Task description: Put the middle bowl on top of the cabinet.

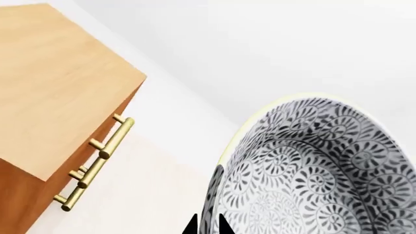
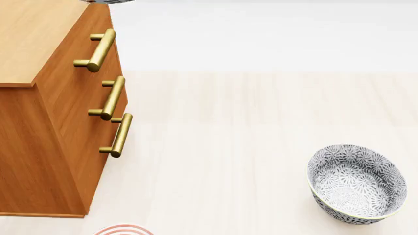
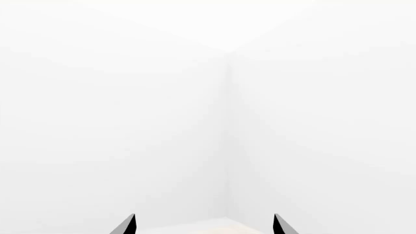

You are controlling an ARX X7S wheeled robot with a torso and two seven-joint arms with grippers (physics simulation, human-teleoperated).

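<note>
A: Structurally, what is the largest item, and where does it stand?

B: The cabinet [image 2: 46, 122] occupies the left part of the pale wooden floor [image 2: 248, 127] in the head view. Its flat top is lighter than its orange-brown sides. Three brass handles [image 2: 98, 49] run down its front face, one below another.

A: Is the task's bowl located?

B: Yes. The middle bowl [image 1: 318, 170] fills one side of the left wrist view. It is held in the air, tilted so that its patterned interior faces the camera, off the cabinet's front corner and apart from the top surface. In the head view only a sliver of it shows at the upper edge, above the cabinet's top near the front edge.

A: State of the left gripper?

B: The left gripper [image 1: 206, 225] shows two dark fingertips [image 1: 190, 226] close together at the bowl's rim, one on each side of the wall. It is clamped on the middle bowl.

A: Any other bowl?

B: A second bowl [image 2: 356, 183] with the same grey floral pattern sits upright on the floor, well apart from the cabinet, toward the near right corner of the head view.

A: And the right gripper?

B: The right gripper [image 3: 204, 225] faces a bare white wall corner. Its fingertips [image 3: 124, 225] stand wide apart, holding nothing.
</note>
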